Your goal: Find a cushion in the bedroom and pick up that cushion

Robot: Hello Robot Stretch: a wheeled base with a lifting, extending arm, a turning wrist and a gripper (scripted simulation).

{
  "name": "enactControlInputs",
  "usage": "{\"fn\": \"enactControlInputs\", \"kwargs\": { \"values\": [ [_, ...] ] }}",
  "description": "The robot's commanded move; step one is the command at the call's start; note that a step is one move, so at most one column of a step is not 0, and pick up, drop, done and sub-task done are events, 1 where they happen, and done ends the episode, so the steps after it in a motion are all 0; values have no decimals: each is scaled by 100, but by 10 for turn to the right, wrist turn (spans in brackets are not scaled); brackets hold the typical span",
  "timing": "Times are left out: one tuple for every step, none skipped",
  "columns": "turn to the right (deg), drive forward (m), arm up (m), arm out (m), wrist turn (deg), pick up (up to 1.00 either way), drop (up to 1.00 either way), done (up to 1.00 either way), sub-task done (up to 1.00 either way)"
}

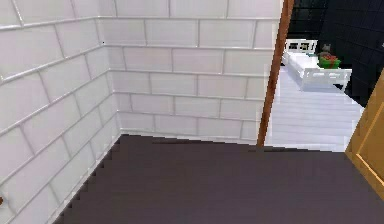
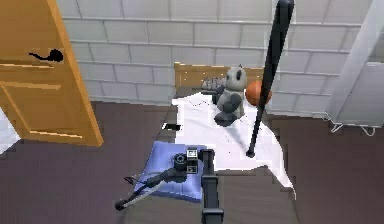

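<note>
At the bed's near corner, the gripper [image 2: 135,195] reaches out from the dark arm [image 2: 211,195], its thin fingers drawn across a blue cushion [image 2: 156,160] that lies flat on that corner. From where I stand I cannot tell whether the fingers touch it or have hold of anything, since the cushion rests on the bed right behind them.

That cushion looks soft, light and floppy. I'd judge it will sag and fold when lifted, so it needs a grip on an edge or corner where the stuffing thins, not on the plump middle. It won't break, but smooth fabric could slide free.

Further up the bed [image 2: 270,165], a white sheet covers the mattress. A small dark flat thing [image 2: 170,127] lies mid-bed. Near the bed's head sits a grey and white plush panda [image 2: 231,95], with an orange ball [image 2: 255,93] just beside it. A dark baseball bat [image 2: 268,80] stands slanted over the bed's far side. Beyond the bed's head is a pale block wall [image 2: 130,50], and well off the bed's left side a wooden door [image 2: 45,85] stands ajar
</note>
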Motion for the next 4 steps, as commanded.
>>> {"fn": "enactControlInputs", "kwargs": {
  "values": [
    [0,0,0,0,450,0,0,0,0],
    [0,0,0,0,450,0,0,0,0],
    [0,0,0,0,180,0,0,0,0],
    [0,0,-30,0,0,0,0,0,0]
  ]
}}
